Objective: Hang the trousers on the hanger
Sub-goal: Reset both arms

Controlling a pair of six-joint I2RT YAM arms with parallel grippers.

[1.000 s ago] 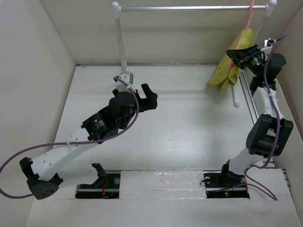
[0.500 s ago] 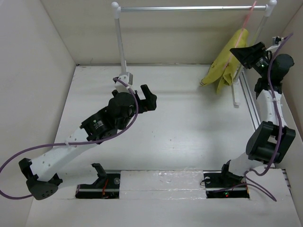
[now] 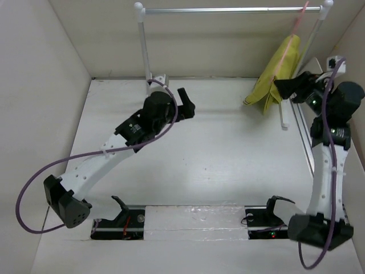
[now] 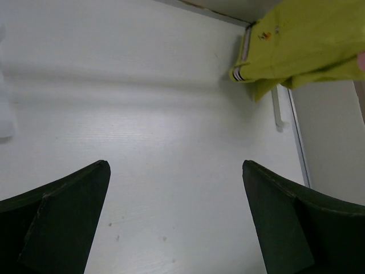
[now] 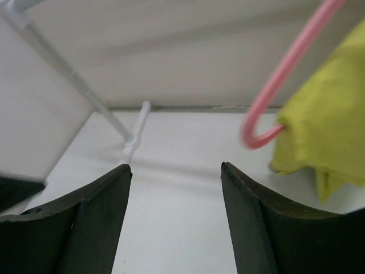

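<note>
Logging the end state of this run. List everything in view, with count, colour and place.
trousers: 1, yellow-green, draped on the hanger, far right
hanger: 1, pink, hanging from the rack's rail near its right end
rack: 1, white posts with a metal rail, along the table's far edge
table: 1, white, beneath everything
cables: 2, purple, one along each arm
left gripper: 1, black, open and empty, over the table's middle
right gripper: 1, black, open and empty, beside the trousers
</note>
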